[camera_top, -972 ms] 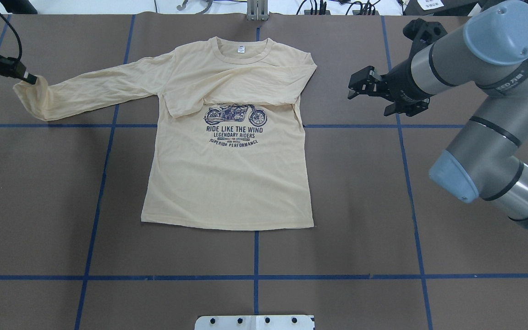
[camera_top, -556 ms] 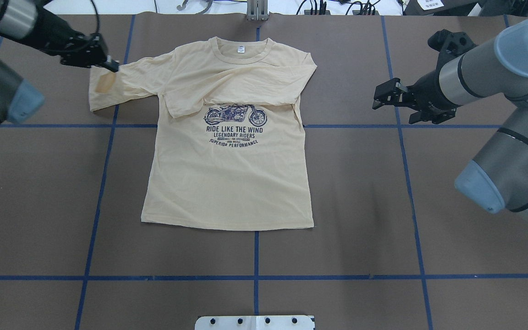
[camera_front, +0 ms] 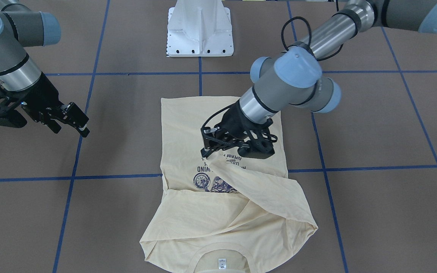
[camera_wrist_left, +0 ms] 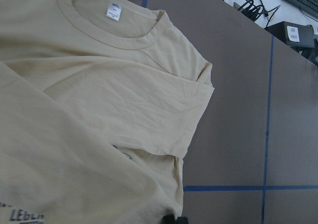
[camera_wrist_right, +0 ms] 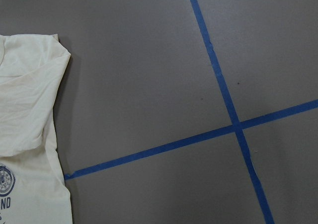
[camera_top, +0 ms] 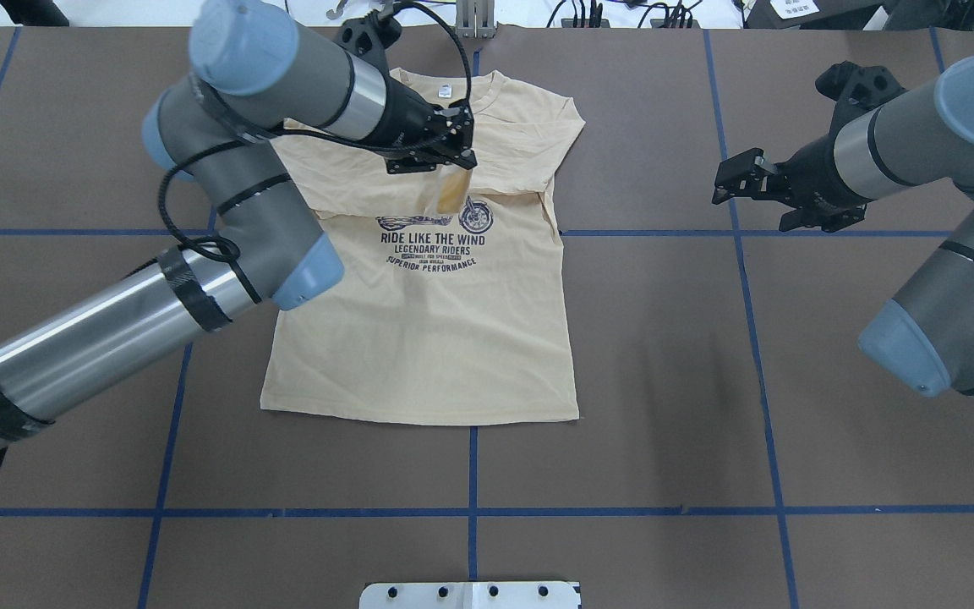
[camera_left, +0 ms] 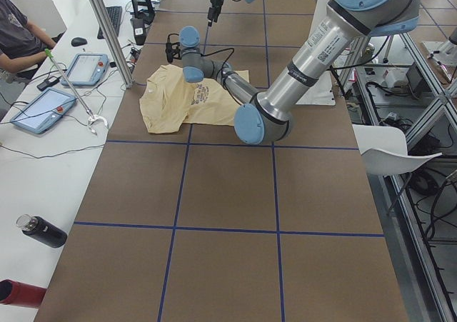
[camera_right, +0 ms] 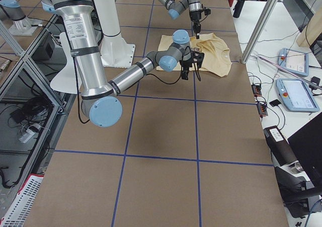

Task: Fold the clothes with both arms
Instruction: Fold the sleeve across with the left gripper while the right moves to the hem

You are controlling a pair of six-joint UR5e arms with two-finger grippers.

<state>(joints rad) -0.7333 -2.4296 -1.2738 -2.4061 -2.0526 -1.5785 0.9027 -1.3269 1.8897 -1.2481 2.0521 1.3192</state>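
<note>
One sleeve has been carried, since the earlier frame, from the T-shirt (camera_top: 419,338)'s left shoulder across to its chest. The cuff (camera_top: 452,193) is pinched between the left gripper (camera_top: 456,166)'s jaws and hangs just above the motorcycle print (camera_top: 432,245). The shirt is laid flat mid-table (camera_top: 664,381), hem toward the robot. The right gripper (camera_top: 728,182), jaws spread, is held well apart from the shirt's right edge, a wide stretch of table between them.
</note>
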